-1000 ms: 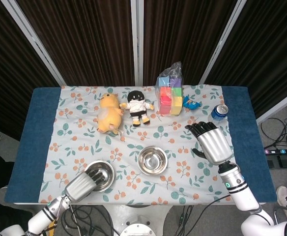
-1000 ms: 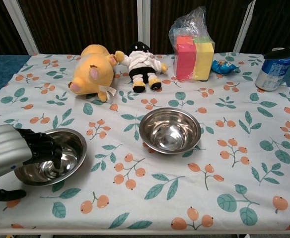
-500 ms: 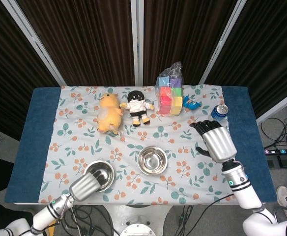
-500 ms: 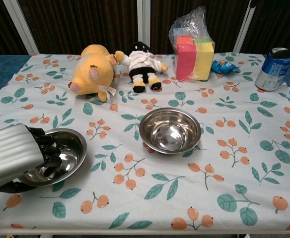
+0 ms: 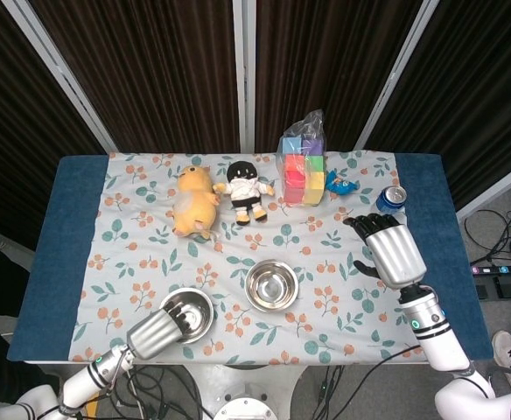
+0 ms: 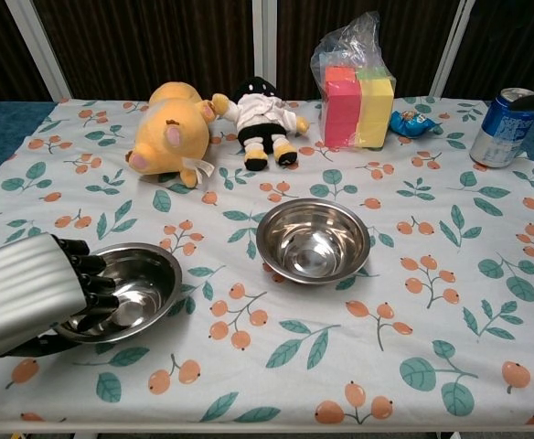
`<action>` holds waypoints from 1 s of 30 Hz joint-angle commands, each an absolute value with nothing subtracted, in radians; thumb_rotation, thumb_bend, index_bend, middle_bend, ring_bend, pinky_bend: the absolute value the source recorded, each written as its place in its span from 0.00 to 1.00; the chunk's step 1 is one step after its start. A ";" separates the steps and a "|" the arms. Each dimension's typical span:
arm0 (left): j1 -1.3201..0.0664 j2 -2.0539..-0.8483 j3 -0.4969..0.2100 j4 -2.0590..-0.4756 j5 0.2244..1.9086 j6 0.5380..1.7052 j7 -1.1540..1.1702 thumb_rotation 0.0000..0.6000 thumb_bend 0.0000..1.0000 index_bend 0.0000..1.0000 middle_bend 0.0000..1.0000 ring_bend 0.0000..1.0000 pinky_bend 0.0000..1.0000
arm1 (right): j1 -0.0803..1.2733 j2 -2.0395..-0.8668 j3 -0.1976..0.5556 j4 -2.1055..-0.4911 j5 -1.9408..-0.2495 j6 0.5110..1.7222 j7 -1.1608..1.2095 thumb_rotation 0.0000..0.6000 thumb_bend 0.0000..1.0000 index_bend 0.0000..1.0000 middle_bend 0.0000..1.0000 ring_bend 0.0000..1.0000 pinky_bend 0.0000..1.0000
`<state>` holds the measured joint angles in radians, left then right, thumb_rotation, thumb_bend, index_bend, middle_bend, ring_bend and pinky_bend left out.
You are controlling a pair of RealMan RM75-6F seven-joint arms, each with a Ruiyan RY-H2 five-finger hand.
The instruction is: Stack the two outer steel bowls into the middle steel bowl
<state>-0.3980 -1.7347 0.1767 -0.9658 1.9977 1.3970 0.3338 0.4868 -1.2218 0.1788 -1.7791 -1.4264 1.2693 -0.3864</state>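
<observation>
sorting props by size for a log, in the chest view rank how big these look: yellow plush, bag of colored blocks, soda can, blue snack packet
1. Yellow plush and bag of colored blocks: these look about alike, so I won't rank one over the other.
2. Soda can
3. Blue snack packet

All sit near the far edge, so nearness hardly skews this.
</observation>
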 commanded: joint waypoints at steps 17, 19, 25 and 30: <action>-0.469 -1.744 0.142 -0.985 1.999 1.424 0.328 1.00 0.31 0.72 0.73 0.58 0.60 | 0.480 -1.200 0.197 -1.801 -1.438 1.303 -0.377 1.00 0.00 0.28 0.36 0.31 0.38; -0.499 -1.748 0.126 -1.000 2.004 1.408 0.337 1.00 0.31 0.72 0.73 0.58 0.60 | 0.479 -1.189 0.204 -1.818 -1.443 1.314 -0.379 1.00 0.00 0.28 0.36 0.31 0.38; -0.619 -1.776 0.045 -1.027 1.983 1.310 0.355 1.00 0.31 0.72 0.73 0.58 0.60 | 0.468 -1.124 0.237 -1.906 -1.461 1.358 -0.410 1.00 0.00 0.28 0.36 0.31 0.38; -0.691 -1.810 -0.006 -1.045 1.960 1.257 0.365 1.00 0.31 0.72 0.73 0.58 0.60 | 0.444 -1.085 0.257 -1.947 -1.478 1.412 -0.387 1.00 0.00 0.28 0.37 0.31 0.38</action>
<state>-0.6694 -1.7938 0.0116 -1.0348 1.9704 1.2754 0.3583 0.4527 -1.0964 0.2490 -1.9372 -1.4716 1.3995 -0.3951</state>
